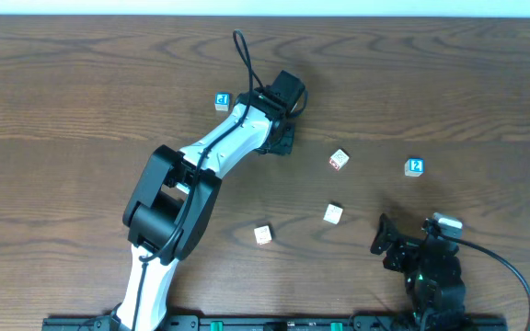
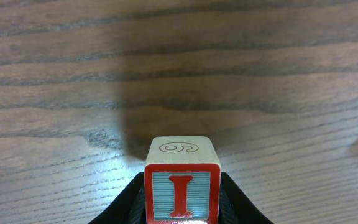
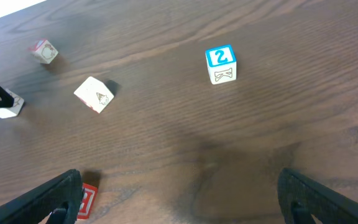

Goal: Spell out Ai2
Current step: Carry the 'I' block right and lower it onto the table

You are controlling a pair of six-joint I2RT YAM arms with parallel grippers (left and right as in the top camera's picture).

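Block I (image 2: 181, 186) between left jaws

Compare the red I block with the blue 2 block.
The I block is framed in red; the 2 block is framed in blue. The I block sits clamped between the fingers of the left gripper; the 2 block stands free on the table, with nothing touching it. Both are pale cubes with a bordered character on one face and an outline drawing on another.

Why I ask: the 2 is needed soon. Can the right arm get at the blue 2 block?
Probably yes: the blue 2 block stands alone ahead of the open right end effector, with only bare table between them.
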